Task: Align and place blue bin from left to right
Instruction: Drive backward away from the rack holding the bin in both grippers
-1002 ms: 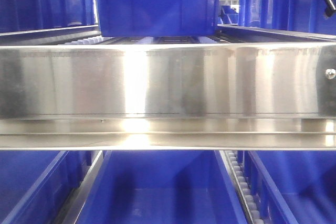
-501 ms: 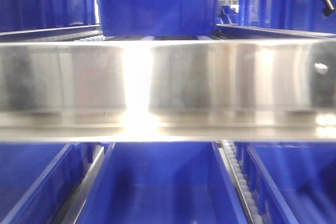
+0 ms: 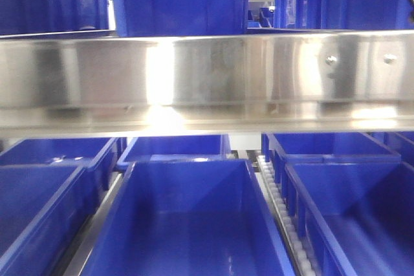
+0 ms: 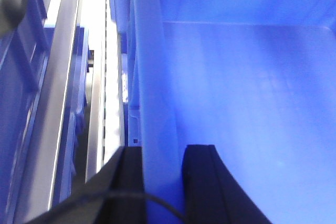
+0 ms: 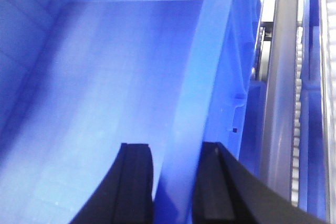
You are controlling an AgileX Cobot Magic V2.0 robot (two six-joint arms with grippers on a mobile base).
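The blue bin (image 3: 187, 237) is above the steel beam, with only its edge in sight, and neither gripper shows in the front view. In the left wrist view my left gripper (image 4: 163, 182) straddles the blue bin's (image 4: 252, 87) left wall, one black finger (image 4: 128, 187) outside and one inside, shut on the rim. My right gripper (image 5: 176, 187) is shut on the right wall of the blue bin (image 5: 105, 77) in the same way, with its outer finger (image 5: 218, 187) on the rail side. The bin's floor is bare.
A wide steel beam (image 3: 207, 82) crosses the front view, with darker blue bins (image 3: 181, 1) on the shelf above. More bins stand in the middle lane under the beam, and left (image 3: 32, 211), right (image 3: 349, 211) and behind (image 3: 174, 150). A roller track (image 3: 281, 218) and steel rails (image 4: 52, 103) (image 5: 278, 103) flank the lane.
The steel beam has shifted upward and shrunk in the front view. More of the lower shelf's bins now show, and the black hook at the top right has partly left the frame.
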